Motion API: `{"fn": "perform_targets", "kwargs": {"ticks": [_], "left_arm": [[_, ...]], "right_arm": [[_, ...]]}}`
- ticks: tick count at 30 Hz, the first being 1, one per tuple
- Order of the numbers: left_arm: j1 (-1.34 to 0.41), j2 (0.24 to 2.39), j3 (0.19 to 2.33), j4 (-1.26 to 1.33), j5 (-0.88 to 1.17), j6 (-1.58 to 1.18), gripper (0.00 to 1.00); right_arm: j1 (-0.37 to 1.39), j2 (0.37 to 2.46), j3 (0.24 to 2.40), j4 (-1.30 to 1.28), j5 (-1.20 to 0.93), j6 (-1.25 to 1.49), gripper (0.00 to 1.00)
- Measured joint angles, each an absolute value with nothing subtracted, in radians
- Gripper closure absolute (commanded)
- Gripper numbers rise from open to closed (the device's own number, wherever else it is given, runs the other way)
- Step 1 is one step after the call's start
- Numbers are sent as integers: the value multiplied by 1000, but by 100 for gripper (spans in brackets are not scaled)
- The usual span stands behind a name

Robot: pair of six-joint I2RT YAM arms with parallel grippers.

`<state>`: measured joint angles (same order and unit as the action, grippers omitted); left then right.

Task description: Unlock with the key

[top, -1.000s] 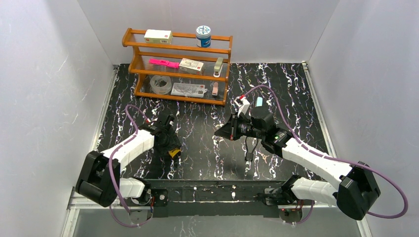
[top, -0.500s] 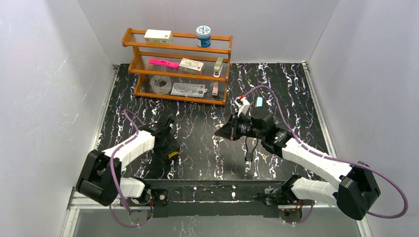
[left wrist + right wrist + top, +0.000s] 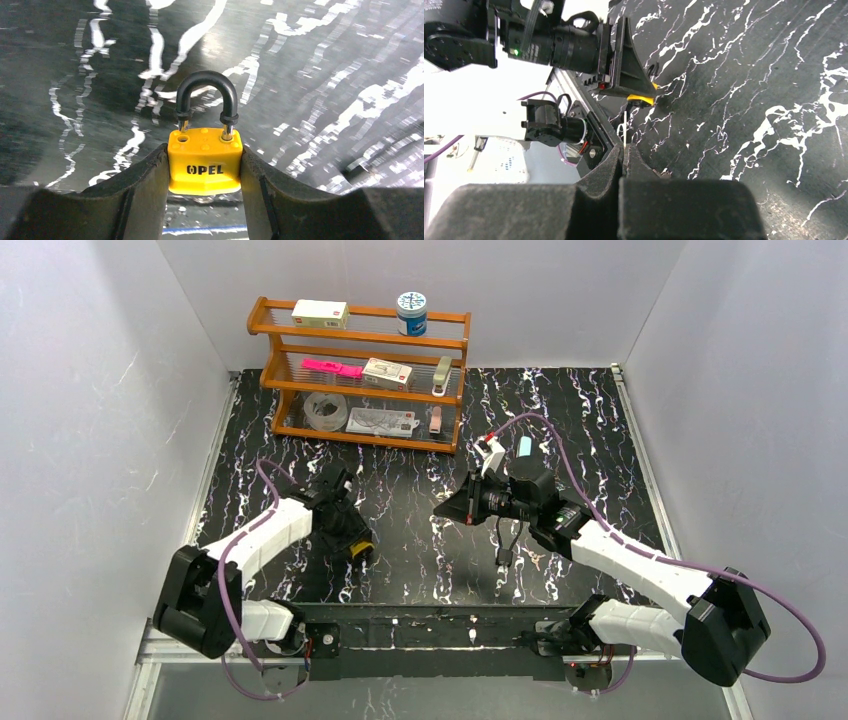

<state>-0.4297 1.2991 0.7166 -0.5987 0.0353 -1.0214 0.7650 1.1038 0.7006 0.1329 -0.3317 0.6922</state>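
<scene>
Table (image 3: 600,420) edge nearest the arms, left of centre: the left gripper (image 3: 352,540) clamps the yellow padlock (image 3: 205,167); mid-table, the right gripper (image 3: 625,150) pinches the key (image 3: 625,127). Both seem gripped, so next the key must be lined up with the padlock.

White walls (image 3: 100,390); black marbled table (image 3: 590,420); wooden shelf (image 3: 360,335).

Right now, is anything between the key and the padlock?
Nothing visible. Only black marbled tabletop lies between the thin metal key in the right tool and the yellow padlock in the left tool.
</scene>
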Motion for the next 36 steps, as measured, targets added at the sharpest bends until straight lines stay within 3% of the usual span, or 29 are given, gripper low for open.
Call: {"fn": "perform_targets", "kwargs": {"ticks": [15,36], "left_arm": [[-432,1246,849,-579,379,-1045,78],[-432,1220,854,-524,487,-1102,78]], "right_arm": [[764,1105,625,389,-648,767,99],[788,1110,625,306,-630,678,99]]}}
